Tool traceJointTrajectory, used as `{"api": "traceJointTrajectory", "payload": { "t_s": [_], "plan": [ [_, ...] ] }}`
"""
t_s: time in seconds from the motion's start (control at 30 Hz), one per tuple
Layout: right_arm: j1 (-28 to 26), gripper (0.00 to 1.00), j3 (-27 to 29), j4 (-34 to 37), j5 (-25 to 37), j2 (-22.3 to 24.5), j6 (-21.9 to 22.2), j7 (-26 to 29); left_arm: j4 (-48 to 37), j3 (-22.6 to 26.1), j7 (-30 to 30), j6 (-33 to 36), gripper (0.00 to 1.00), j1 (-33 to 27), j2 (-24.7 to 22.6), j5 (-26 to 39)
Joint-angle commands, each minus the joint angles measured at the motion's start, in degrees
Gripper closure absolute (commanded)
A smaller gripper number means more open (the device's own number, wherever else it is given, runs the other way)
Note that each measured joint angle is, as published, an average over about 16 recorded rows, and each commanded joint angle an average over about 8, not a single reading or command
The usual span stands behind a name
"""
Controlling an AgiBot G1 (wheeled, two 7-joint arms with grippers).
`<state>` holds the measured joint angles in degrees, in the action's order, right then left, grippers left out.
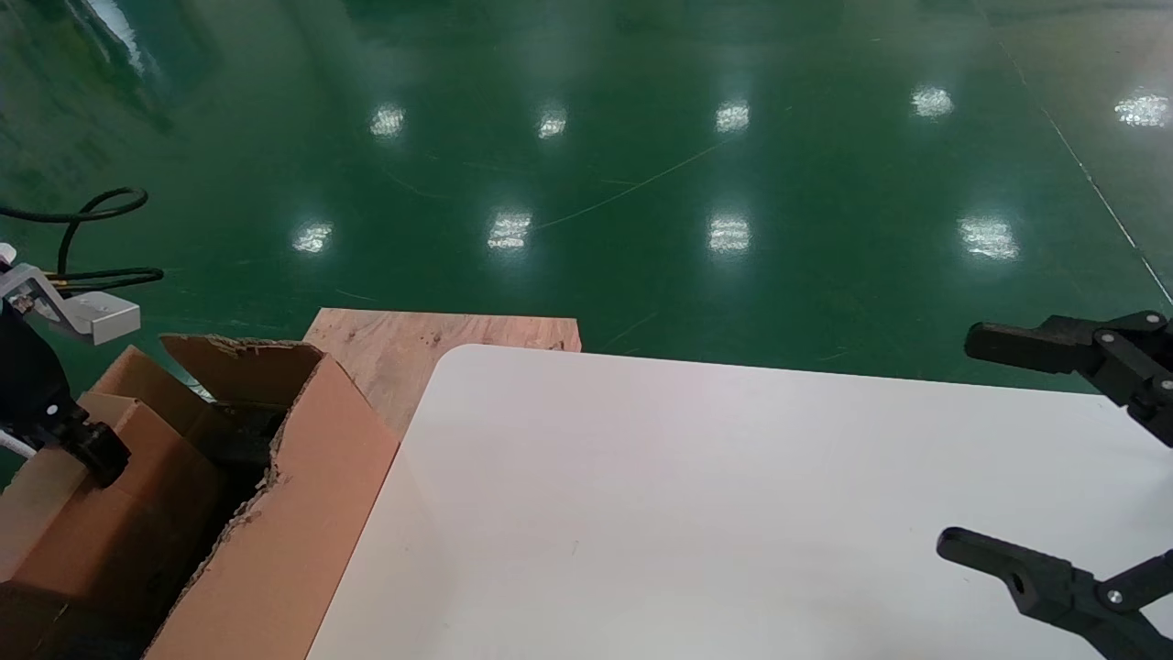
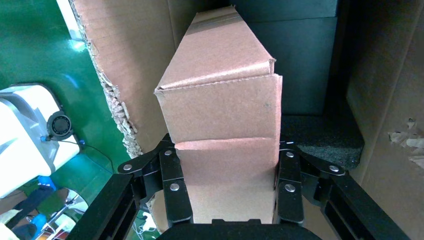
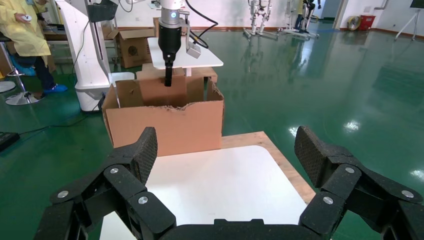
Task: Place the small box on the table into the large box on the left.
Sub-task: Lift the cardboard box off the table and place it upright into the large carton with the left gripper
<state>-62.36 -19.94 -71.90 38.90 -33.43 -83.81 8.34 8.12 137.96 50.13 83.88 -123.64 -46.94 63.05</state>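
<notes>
large box (image 1: 302, 513) flaps wall left gripper (image 2: 227, 185) | table (image 1: 733, 513) open

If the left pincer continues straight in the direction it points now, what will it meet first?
Probably the dark floor inside the large brown corrugated carton. The left pincer, shut on the small plain brown cardboard box, points down into it; depth is unclear.

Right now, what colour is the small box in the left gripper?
Plain brown cardboard; the small box shows best in the left wrist view.
</notes>
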Motion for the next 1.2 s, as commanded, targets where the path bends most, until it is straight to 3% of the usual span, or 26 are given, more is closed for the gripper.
{"api": "traceJointTrajectory", "payload": {
  "t_s": [0.03, 1.2],
  "plan": [
    [0.0, 0.00, 0.0, 0.0, 0.0, 0.0, 0.0, 0.0, -0.7, -0.1, -0.4, 0.1, 1.00, 0.5, -0.1, -0.2],
    [0.0, 0.00, 0.0, 0.0, 0.0, 0.0, 0.0, 0.0, -6.3, -2.1, -4.1, -0.2, 1.00, 5.6, 0.4, -3.2]
  ]
}}
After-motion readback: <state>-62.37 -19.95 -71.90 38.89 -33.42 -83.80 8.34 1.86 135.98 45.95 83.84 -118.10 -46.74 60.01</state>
